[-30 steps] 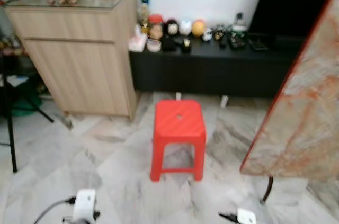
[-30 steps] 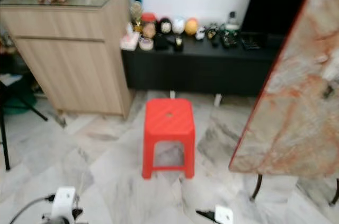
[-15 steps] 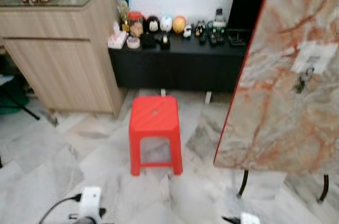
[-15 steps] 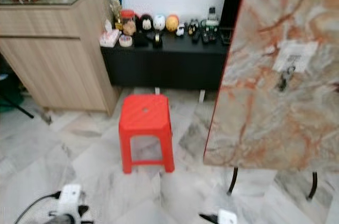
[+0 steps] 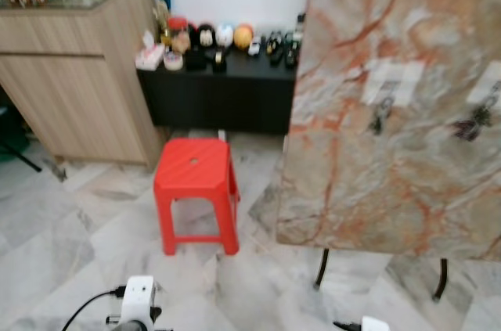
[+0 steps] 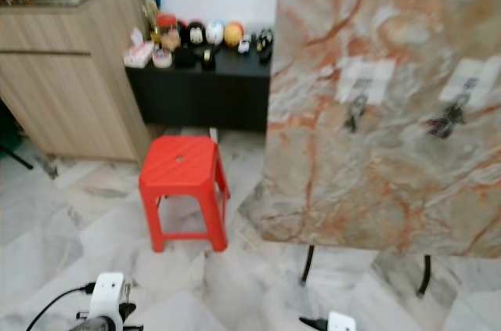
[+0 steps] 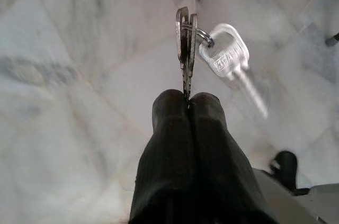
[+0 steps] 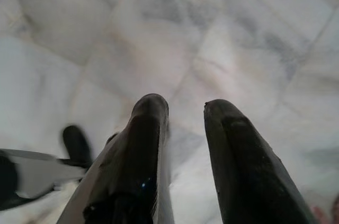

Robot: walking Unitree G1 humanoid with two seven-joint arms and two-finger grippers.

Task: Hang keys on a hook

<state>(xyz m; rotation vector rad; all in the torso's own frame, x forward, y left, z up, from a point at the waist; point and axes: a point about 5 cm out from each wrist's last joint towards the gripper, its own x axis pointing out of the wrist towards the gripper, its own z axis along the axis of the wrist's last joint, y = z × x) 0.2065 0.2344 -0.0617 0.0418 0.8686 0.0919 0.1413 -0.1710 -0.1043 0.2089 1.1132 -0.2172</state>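
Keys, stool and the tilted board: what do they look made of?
Keys: silvery metal, shiny with stamped lettering, pinched in the left gripper.
Stool: red plastic, apparently moulded in one piece.
Board: marble-look surface with orange veins; real stone or print cannot be told.

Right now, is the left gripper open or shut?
Shut. In the left wrist view the left gripper has both black fingers pressed together, pinching the keys by two blades, above the marble floor.

Red stool (image 5: 195,185), orange-veined marble board (image 5: 395,112), seemingly grey-veined white floor (image 5: 55,229).
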